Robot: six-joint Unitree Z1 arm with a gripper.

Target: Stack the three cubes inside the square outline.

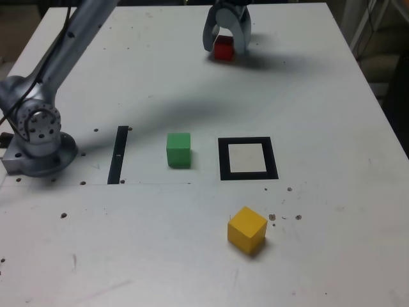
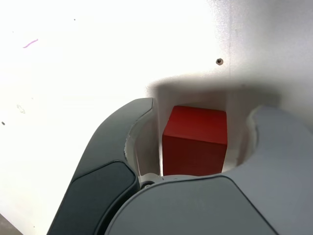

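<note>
Arm stretched to the exterior view's top centre; gripper lowered, jaws spread around red cube, gaps seen both sides.

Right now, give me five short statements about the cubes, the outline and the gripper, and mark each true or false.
1. The red cube sits between the fingers of the gripper. True.
2. The square outline already holds a cube. False: its white centre is bare.
3. The green cube lies between the black strip and the outline. True.
4. The yellow cube is stacked on the green one. False: it stands alone on the table.
5. The gripper is clamped tight on the red cube. False: gaps show on both sides in the wrist view.
</note>
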